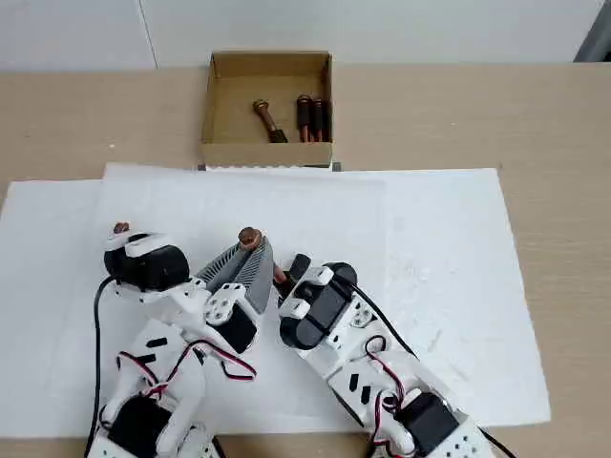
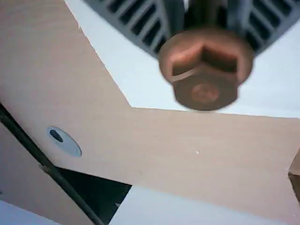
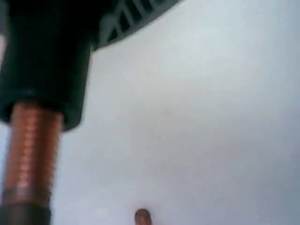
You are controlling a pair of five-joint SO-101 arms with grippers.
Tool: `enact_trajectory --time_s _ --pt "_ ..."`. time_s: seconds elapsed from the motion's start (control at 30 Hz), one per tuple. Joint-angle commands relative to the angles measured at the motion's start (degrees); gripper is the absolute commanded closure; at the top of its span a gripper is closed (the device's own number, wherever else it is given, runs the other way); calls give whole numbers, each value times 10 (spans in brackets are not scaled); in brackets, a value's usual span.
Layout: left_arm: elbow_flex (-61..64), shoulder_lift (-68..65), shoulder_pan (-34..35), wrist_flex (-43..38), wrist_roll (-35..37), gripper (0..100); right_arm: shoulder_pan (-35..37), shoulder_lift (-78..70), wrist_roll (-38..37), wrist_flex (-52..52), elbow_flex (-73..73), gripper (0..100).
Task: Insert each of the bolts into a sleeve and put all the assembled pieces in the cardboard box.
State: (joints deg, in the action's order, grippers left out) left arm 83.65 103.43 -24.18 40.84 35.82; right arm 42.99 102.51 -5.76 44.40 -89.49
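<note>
Across tan table (image 1: 554,114), white paper (image 1: 430,248), cardboard box (image 1: 269,153) beyond, pale wall (image 1: 382,29) behind

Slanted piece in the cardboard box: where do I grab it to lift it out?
Grip the slanted piece across its middle, coming straight down from above. It lies flat in the cardboard box, whose walls likely block any sideways approach, and bare floor on both sides leaves room.
</note>
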Motion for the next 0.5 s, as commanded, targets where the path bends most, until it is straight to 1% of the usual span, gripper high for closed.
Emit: enact_trajectory --time_s 0.0,0.1,0.17,0.3,0.47 --pt "0 5 0 -15 3 995 5 8 -5 -15 15 996" --pt "0 4 -7 -9 3 995 5 8 -19 -15 16 996" --pt "0 4 -27 16 2 995 5 9 -32 -16 14 996" --pt "-2 5 -71 71 2 995 5 9 -33 -16 13 996" --pt "-2 5 -78 90 1 995 3 9 -36 -48 13 996"
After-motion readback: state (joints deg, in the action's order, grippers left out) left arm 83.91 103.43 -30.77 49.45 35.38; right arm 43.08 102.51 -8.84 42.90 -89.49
